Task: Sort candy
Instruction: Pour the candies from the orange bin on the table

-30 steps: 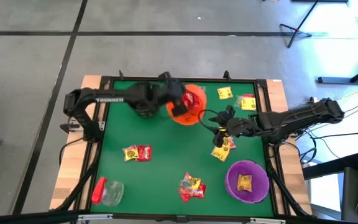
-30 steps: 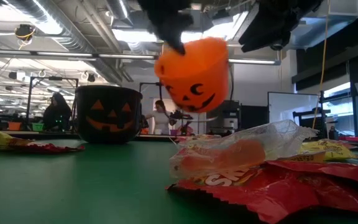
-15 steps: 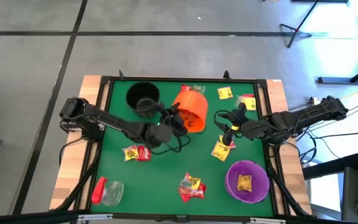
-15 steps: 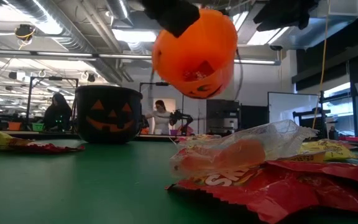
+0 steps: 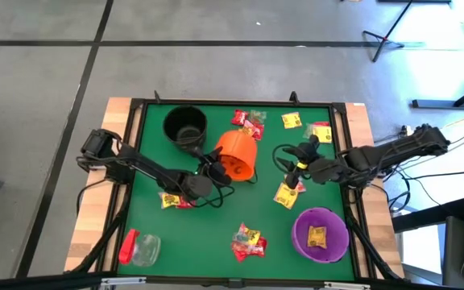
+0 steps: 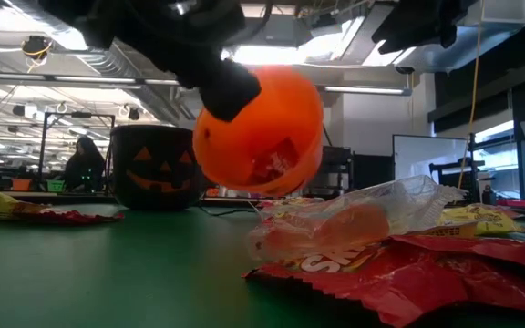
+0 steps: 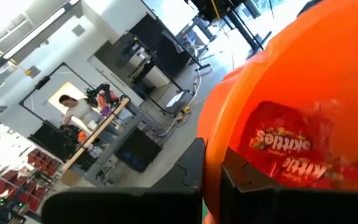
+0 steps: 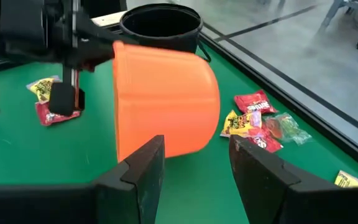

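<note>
Left claw (image 5: 213, 171) clamped on orange bucket (image 5: 237, 155) — right claw (image 5: 295, 167) open.

Orange bucket (image 7: 303, 112) cut off.

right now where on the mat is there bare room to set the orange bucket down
Free: the green middle of the mat, between the candy packs. Crowded: the far edge, where candy lies, and the near right by the purple bucket. The left gripper holds the orange bucket.
</note>
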`<action>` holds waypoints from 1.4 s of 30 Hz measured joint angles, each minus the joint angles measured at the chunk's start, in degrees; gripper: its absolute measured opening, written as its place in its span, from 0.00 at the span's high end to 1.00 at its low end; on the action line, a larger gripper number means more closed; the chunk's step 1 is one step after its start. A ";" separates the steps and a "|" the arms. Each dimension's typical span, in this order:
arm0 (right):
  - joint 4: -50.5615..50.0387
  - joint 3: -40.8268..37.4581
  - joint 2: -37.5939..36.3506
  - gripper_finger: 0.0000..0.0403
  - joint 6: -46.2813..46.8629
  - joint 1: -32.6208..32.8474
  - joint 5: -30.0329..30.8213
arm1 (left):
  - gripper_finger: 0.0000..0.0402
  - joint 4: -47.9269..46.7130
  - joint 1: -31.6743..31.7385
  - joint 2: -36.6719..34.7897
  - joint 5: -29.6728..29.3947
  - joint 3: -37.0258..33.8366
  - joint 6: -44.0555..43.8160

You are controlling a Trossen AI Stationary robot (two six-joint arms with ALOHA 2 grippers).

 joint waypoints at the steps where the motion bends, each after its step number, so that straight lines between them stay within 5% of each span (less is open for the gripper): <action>1: 0.02 0.00 0.42 0.56 0.30 0.00 0.02 | 1.00 -0.11 -0.02 0.43 0.11 -0.19 -0.47; 12: 0.02 0.00 5.71 0.56 1.96 0.00 0.09 | 1.00 1.00 0.35 8.57 3.04 -0.17 -9.08; 20: 4.55 0.00 9.55 0.56 2.28 -0.92 -3.20 | 1.00 6.96 -2.60 8.25 1.50 0.51 -1.28; 30: 7.86 0.00 17.85 0.56 2.21 -4.70 -7.69 | 1.00 6.54 -3.26 8.25 2.86 0.90 -1.43; 38: 7.57 0.09 17.60 0.56 2.54 -18.43 -19.16 | 1.00 6.12 -5.44 8.23 2.90 0.90 -1.43; 42: 8.08 0.09 19.02 0.56 1.29 -26.17 -30.42 | 1.00 5.95 -5.99 8.23 3.46 0.90 -1.45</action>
